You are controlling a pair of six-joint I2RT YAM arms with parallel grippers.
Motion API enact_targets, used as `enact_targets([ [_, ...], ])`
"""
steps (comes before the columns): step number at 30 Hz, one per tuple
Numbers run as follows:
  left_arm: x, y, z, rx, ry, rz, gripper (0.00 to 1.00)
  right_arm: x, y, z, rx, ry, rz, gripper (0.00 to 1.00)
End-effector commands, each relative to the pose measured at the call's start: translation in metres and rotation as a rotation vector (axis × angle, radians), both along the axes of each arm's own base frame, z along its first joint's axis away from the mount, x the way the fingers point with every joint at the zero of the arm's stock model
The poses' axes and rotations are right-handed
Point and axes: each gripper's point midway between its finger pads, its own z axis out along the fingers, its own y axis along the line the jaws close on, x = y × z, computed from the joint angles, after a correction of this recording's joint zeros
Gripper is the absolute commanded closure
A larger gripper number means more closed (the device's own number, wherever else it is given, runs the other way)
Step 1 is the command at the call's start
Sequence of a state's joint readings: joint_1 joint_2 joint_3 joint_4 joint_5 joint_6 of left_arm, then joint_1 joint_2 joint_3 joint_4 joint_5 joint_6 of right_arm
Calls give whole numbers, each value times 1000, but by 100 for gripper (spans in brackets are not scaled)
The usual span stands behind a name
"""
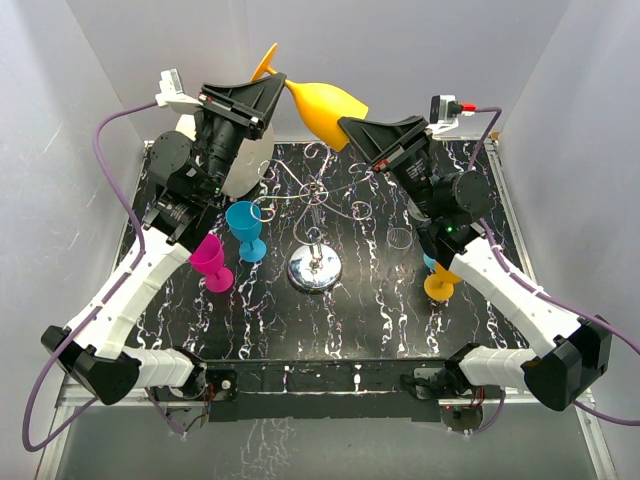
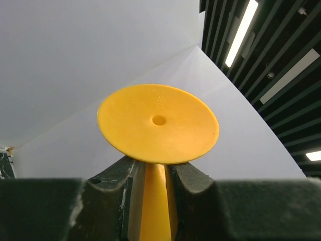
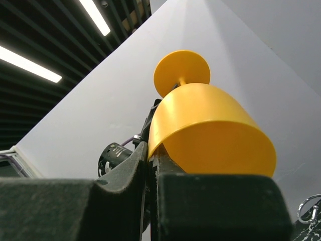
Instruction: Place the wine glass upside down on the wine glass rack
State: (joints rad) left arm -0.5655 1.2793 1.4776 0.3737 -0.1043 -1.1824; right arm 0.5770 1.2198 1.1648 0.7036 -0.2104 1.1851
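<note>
I see my left arm and right arm reaching up to the yellow wine glass from opposite sides. The left pincer is closed round its stem, and the right pincer is pinched on its bowl rim.

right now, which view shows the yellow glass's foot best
Left wrist: the yellow wine glass's foot is large and face-on, above the left gripper. Top external shows only a tilted sliver of it past that gripper; right wrist shows it small, beyond the bowl.
</note>
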Motion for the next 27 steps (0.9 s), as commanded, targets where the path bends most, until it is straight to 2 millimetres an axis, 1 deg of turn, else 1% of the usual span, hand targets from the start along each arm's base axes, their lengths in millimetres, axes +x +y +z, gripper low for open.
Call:
enact_targets([
  [1,-25,30,54,-117,-153,56,85,-26,3,14,16,-83,96,100],
  [2,-25,30,55,-109,-162,62,91,-26,3,13,17,-81,98,100],
  [4,-26,31,58,-98,-176,74,99,-25,2,12,24,-66,97,100],
  [7,-25,34,60,-98,-180,90,100,-24,1,13,32,-49,93,100],
  [11,-22,35,58,-123,-175,97,100,-23,2,14,27,-39,94,100],
  [13,-21,36,59,-147,-176,91,93,-25,2,15,28,-46,97,100],
  [15,-18,34,58,-165,-175,88,84,-28,1,17,32,-74,105,100],
  [18,-19,33,66,-183,-248,93,76,-38,6,17,27,-119,156,100],
  [20,-22,32,71,-201,-292,81,76,-42,9,17,33,-137,188,100],
  [22,-24,31,73,-213,-325,73,76,-42,11,15,36,-136,205,100],
  [24,-22,28,70,-207,-325,68,77,-41,12,14,36,-129,211,100],
  [27,-18,26,64,-191,-301,69,74,-40,12,14,38,-126,209,100],
])
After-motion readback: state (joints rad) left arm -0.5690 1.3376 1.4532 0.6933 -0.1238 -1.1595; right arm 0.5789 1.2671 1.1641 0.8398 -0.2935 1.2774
